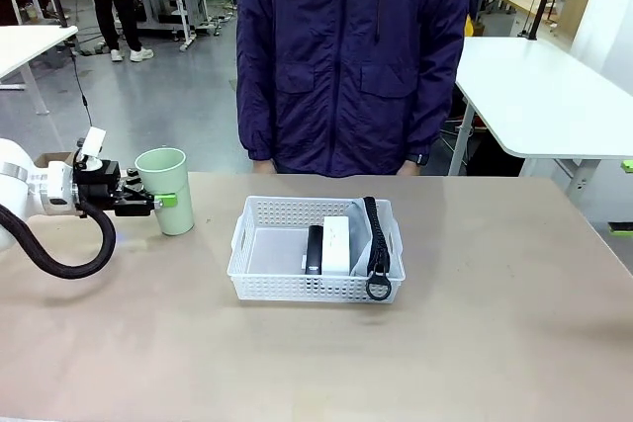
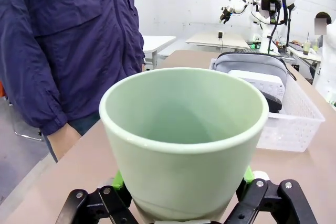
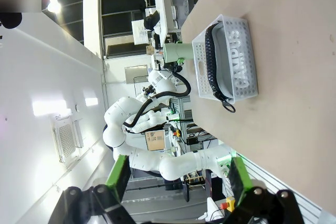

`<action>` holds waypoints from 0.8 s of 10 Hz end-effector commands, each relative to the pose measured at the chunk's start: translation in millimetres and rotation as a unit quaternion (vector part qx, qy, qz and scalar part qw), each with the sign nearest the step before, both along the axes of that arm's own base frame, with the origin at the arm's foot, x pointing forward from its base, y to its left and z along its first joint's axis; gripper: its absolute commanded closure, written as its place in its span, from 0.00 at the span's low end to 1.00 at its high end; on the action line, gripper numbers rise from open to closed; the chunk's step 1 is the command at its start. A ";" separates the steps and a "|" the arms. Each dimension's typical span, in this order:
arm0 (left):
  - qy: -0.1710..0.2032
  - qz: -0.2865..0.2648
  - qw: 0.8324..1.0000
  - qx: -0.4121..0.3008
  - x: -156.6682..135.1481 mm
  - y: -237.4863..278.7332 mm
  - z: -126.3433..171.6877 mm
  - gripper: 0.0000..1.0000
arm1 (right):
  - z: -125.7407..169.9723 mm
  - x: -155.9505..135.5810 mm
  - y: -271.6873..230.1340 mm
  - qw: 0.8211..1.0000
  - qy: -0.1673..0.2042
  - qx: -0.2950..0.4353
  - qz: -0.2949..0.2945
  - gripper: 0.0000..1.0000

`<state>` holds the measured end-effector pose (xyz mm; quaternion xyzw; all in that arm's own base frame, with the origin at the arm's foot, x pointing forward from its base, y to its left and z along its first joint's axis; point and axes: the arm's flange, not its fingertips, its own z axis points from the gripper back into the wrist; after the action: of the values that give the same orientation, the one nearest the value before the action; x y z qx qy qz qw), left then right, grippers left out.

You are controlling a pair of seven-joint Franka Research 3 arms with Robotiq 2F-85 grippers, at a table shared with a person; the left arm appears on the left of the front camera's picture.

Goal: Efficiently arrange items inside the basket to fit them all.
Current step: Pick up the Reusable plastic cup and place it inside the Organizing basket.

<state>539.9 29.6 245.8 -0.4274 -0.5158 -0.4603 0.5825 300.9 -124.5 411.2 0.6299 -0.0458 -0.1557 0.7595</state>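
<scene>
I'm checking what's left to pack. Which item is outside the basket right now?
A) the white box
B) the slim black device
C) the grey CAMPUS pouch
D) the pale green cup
D: the pale green cup stands on the table left of the basket, between the left pincer's pads; the others lie inside.

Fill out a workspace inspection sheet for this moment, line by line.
Surface: tan table, bare around the basket.
Job's things: white lattice basket at mid-table holds the slim black device, white box and grey CAMPUS pouch standing on edge at its right end, black strap with ring draped over the rim. Pale green cup upright on the table, left of the basket.
Clutter: nothing seen.
Pincers: left pincer closing around the cup's middle; right pincer open, empty, away from the table.
Cables: black hose looping off the left arm.
Surroundings: person in a dark jacket at the far edge; other tables behind.
</scene>
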 end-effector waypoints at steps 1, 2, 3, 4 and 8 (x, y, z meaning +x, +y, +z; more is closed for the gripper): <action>0.004 0.005 1.000 -0.016 -7.9 2.2 7.4 1.00 | 5.3 -0.2 -0.2 1.000 0.001 0.005 -0.002 0.00; 0.013 0.009 1.000 -0.020 -21.1 3.9 16.8 0.71 | 5.3 -0.2 -0.2 1.000 0.001 0.005 -0.002 0.00; 0.047 0.031 0.998 -0.004 -40.8 6.7 31.4 0.71 | 5.3 -0.2 -0.2 1.000 0.001 0.005 -0.002 0.00; 0.122 -0.029 0.992 0.002 -65.4 14.6 46.4 1.00 | 5.3 -0.2 -0.2 1.000 0.001 0.005 -0.002 0.00; 0.156 0.106 0.980 -0.058 -162.1 44.0 80.9 1.00 | 5.3 -0.2 -0.2 1.000 0.001 0.005 -0.002 0.00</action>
<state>396.5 76.6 314.2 -0.4765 -0.4685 -0.3407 0.6614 301.0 -124.6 411.5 0.6297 -0.0460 -0.1554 0.7598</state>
